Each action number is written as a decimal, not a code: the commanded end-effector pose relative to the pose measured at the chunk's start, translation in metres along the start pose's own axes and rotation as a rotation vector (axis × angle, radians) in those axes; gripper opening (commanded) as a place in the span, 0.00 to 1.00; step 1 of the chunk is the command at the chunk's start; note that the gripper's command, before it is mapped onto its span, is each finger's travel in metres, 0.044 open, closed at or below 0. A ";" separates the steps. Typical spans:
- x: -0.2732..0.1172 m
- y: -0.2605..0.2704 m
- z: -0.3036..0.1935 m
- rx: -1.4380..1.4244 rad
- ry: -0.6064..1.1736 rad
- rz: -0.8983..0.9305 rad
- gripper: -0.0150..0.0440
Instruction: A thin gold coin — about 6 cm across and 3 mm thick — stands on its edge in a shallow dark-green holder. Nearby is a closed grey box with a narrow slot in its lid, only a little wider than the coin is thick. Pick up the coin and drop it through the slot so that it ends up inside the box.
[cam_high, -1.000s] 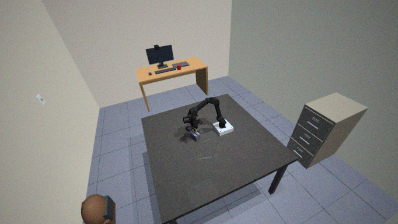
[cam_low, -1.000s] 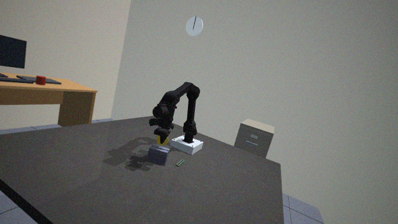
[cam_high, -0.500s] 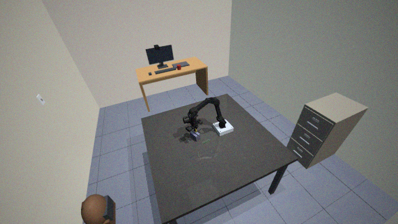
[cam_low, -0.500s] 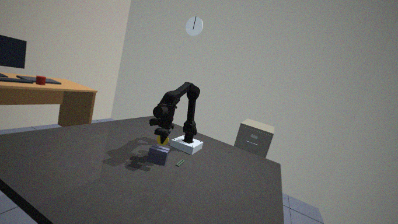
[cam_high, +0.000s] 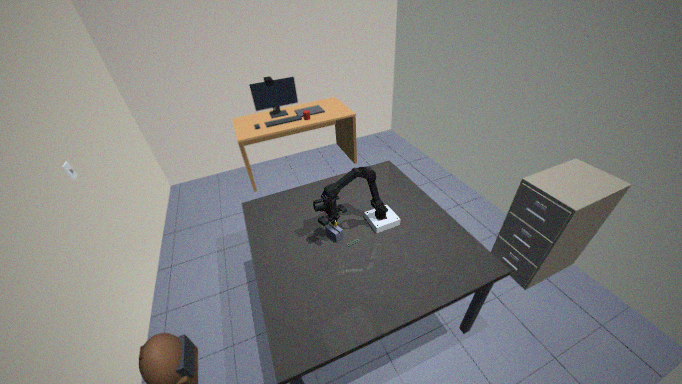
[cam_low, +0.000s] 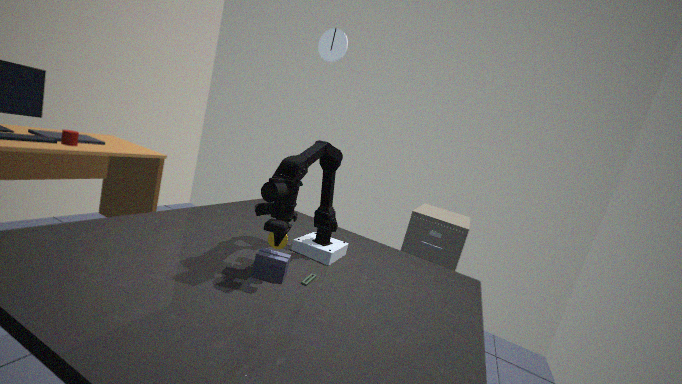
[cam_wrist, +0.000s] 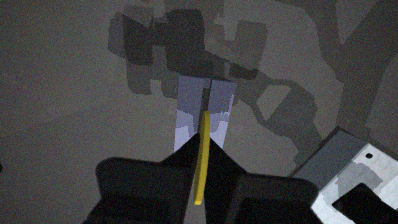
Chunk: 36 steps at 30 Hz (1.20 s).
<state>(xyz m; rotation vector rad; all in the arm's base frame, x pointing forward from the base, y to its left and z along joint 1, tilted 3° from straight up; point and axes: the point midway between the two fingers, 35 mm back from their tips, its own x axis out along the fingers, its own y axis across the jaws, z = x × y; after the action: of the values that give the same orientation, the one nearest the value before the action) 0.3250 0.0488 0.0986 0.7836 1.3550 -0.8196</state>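
Gold thin coin (cam_wrist: 201, 160) pinched edge-down in black pincer (cam_wrist: 202, 150) — aligned over grey box's (cam_wrist: 206, 102) narrow slot (cam_wrist: 205, 97), ready for dropping.

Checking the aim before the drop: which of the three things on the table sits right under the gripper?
The grey box, directly below the gripper shut on the coin. The green holder and the white base lie off to the side.
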 end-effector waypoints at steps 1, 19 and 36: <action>0.001 0.000 0.000 0.003 0.000 0.000 0.25; 0.011 -0.001 0.001 -0.007 0.000 -0.001 0.25; 0.017 0.000 0.001 -0.001 -0.001 0.002 0.30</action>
<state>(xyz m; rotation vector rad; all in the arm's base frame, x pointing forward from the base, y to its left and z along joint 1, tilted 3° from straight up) 0.3260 0.0471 0.0810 0.7835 1.3538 -0.8182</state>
